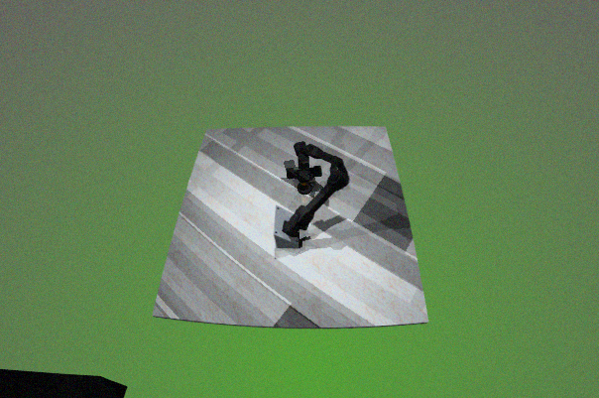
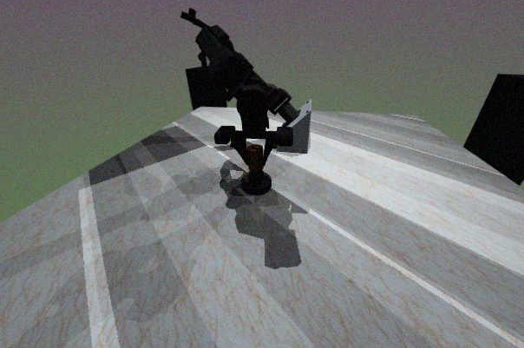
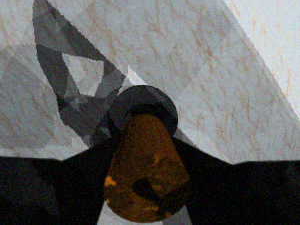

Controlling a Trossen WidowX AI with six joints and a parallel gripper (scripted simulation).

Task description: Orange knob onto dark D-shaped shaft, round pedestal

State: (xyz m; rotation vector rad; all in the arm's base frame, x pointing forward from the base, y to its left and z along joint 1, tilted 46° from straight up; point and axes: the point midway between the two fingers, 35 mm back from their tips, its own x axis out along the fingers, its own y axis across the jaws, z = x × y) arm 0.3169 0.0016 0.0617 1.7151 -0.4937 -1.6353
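Note:
The orange knob [image 2: 255,157] [image 3: 150,166] is upright between the fingers of my gripper [image 2: 256,167] [image 3: 144,141], which is shut on it. In the top view only a faint orange patch of it shows under the gripper. The dark round pedestal [image 1: 304,191] [image 2: 256,187] [image 3: 169,110] stands directly below the knob. The knob's lower end is at or very close above the pedestal's top; I cannot tell whether a gap is left. The dark shaft does not show; the knob and fingers hide it. The knob's hole and its flat side are hidden too.
The arm's grey wedge-shaped base [image 1: 287,240] [image 2: 300,136] stands behind the pedestal in the exterior view. The arm's shadows fall on the streaked table top [image 1: 223,265] [image 2: 208,301] around the pedestal. A black block [image 2: 499,128] is at the right edge.

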